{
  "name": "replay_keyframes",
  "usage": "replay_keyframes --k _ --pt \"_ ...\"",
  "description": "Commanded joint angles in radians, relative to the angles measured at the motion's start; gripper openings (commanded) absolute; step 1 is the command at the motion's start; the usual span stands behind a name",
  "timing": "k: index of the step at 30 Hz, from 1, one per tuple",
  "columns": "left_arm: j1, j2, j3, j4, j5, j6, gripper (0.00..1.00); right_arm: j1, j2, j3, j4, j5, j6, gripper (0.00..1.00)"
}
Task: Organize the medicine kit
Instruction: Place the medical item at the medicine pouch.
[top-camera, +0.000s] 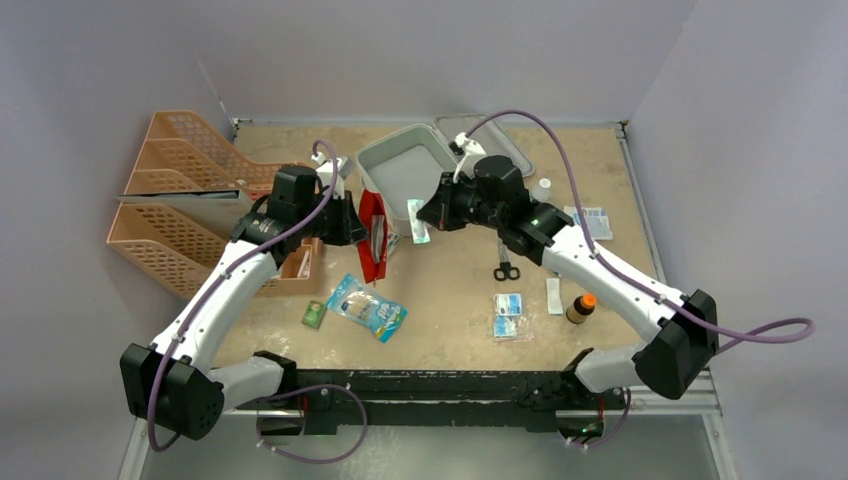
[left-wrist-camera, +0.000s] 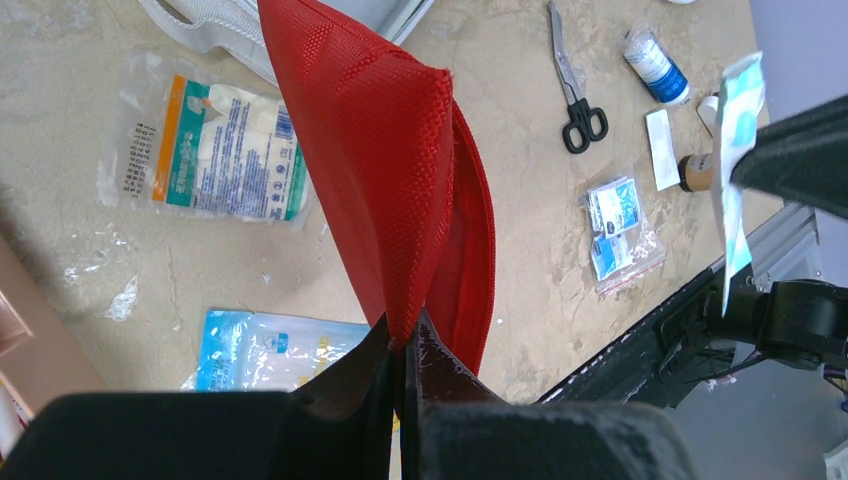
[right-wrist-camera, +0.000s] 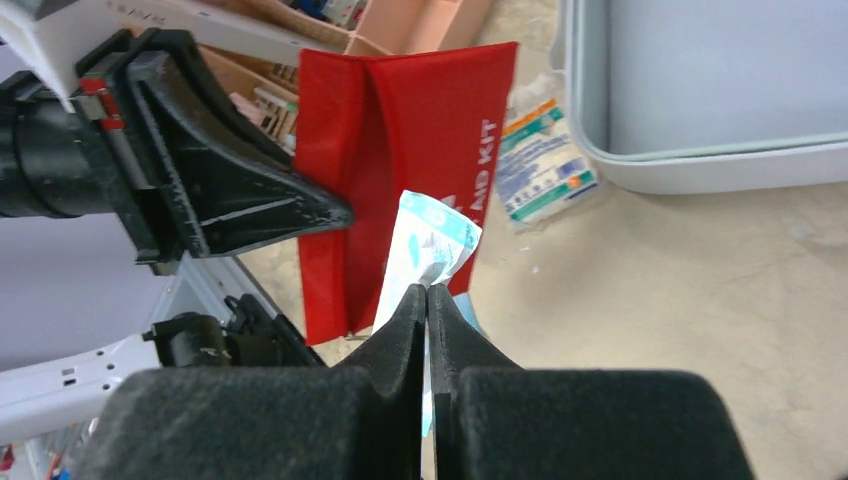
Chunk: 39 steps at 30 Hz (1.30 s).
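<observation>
A pale grey case lies open at the back middle, its lid (top-camera: 500, 140) flat behind it. Its rim also shows in the right wrist view (right-wrist-camera: 700, 165). My left gripper (top-camera: 355, 222) (left-wrist-camera: 405, 345) is shut on the top edge of the medicine kit, a red pouch (top-camera: 372, 240) (left-wrist-camera: 390, 150), and holds it hanging, in front of the case. My right gripper (top-camera: 428, 215) (right-wrist-camera: 427, 292) is shut on a white and blue packet (top-camera: 418, 222) (right-wrist-camera: 430, 235), right next to the red pouch (right-wrist-camera: 400, 130).
Orange mesh trays (top-camera: 170, 190) stand at the left. On the table lie a blue and white bag (top-camera: 366, 307), a small green packet (top-camera: 314, 314), scissors (top-camera: 506, 268), a clear bag of sachets (top-camera: 509, 318), a brown bottle (top-camera: 581, 306) and a gauze packet (left-wrist-camera: 225, 140).
</observation>
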Motion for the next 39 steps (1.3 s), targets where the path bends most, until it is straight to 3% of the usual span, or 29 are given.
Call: replay_keyframes --k 1,13,39 --pt "0.004 -0.002 0.014 0.04 0.023 0.006 0.0 0.068 0.027 0.07 0.07 0.027 0.023 0.0" --pt "0.004 -0.006 0.014 0.047 0.052 0.008 0.0 0.175 0.138 0.145 0.098 0.085 0.047 0.0" --pt "0.004 -0.023 0.002 0.08 0.134 0.009 0.0 0.206 0.279 0.239 0.018 0.283 -0.023 0.0"
